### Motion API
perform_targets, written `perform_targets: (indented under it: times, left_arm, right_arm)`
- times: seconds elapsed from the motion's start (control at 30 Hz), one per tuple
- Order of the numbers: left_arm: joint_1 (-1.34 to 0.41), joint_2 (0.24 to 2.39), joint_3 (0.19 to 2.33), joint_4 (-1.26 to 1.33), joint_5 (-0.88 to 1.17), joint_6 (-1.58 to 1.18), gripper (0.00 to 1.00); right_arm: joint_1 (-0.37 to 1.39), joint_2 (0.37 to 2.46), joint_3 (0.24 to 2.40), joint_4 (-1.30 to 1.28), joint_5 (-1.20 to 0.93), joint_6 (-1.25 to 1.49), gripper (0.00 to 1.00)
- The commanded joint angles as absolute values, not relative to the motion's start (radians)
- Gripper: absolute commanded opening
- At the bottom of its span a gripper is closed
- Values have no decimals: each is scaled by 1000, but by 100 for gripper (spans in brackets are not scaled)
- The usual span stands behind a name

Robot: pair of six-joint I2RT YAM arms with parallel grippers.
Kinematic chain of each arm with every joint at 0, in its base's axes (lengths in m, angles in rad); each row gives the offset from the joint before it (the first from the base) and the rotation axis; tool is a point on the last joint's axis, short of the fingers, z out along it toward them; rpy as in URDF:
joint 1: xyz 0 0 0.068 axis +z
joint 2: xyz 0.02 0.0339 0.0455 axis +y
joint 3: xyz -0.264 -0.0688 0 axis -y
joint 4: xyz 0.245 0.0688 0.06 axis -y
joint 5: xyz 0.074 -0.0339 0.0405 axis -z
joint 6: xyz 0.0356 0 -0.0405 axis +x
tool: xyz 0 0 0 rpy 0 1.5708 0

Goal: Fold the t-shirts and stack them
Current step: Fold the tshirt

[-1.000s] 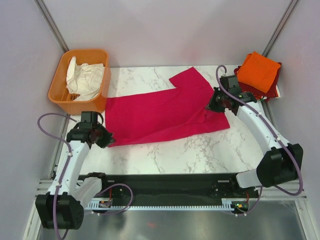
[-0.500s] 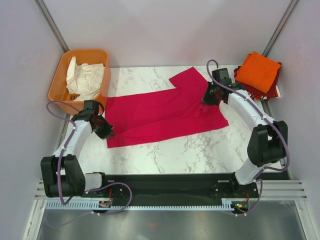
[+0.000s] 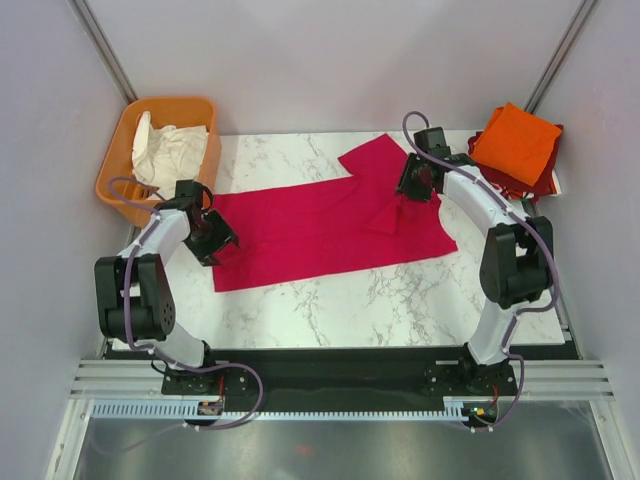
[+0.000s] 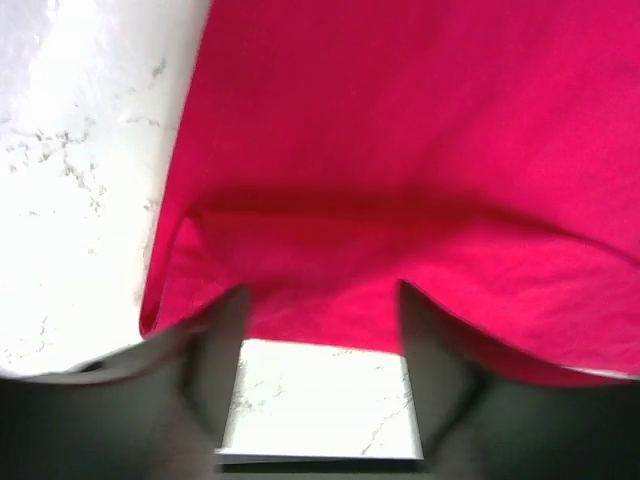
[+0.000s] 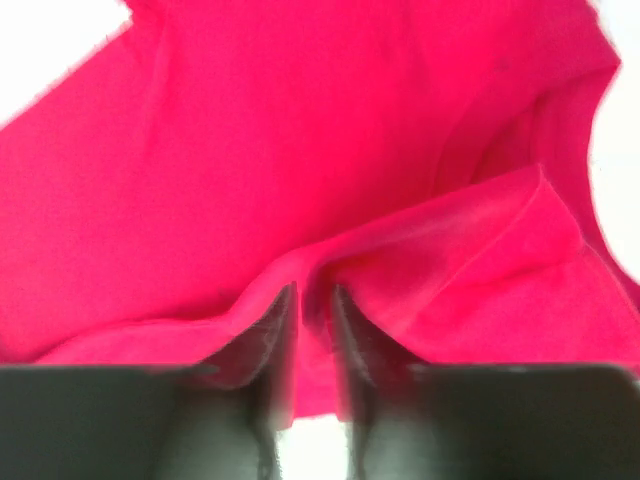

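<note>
The worktop (image 3: 400, 300) lies bare along its near edge, with the magenta-pink t-shirt (image 3: 320, 225) spread across its middle. The orange t-shirt (image 3: 515, 140) sits folded on the dark red t-shirt (image 3: 543, 183) at the far right corner. The left gripper (image 4: 320, 292) gapes at the pink shirt's left hem, holding nothing, while the right gripper (image 5: 315, 295) is letting go of a raised fold.

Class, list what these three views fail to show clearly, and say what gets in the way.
1. Top view: the dark red t-shirt lies mostly under the orange t-shirt; its fold is hidden.
2. Right wrist view: the fingers of the right gripper are blurred, so whether they grip the magenta t-shirt is unclear.
3. Top view: the white cloth in the basket is too crumpled to identify.
</note>
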State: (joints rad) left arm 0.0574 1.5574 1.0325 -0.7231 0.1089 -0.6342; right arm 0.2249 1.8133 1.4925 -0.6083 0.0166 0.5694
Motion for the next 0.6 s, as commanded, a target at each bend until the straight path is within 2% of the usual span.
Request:
perform_targets:
  times: [0.0, 0.03, 0.07, 0.13, 0.23, 0.33, 0.57]
  left_arm:
    - [83, 1604, 1109, -700, 103, -598, 75]
    - [93, 1617, 1121, -701, 95, -598, 84]
    - [98, 1617, 1144, -703, 89, -598, 86]
    - [103, 1603, 1169, -709, 63, -597, 88]
    - [103, 1563, 1200, -735, 23, -586, 86]
    - [98, 1471, 1181, -742, 2, -571, 83]
    - [35, 1306, 1037, -744, -64, -560, 77]
  right_arm:
    - [221, 1905, 1624, -572, 93, 542, 62]
    - [221, 1925, 1653, -580, 112, 538, 73]
    - [216, 1962, 1714, -583, 115, 525, 85]
    - [213, 1994, 1788, -594, 123, 505, 90]
    - [210, 2025, 1922, -641, 138, 465, 92]
    - [212, 1950, 1913, -647, 193, 451, 92]
    - [212, 1709, 1519, -560, 226, 466, 90]
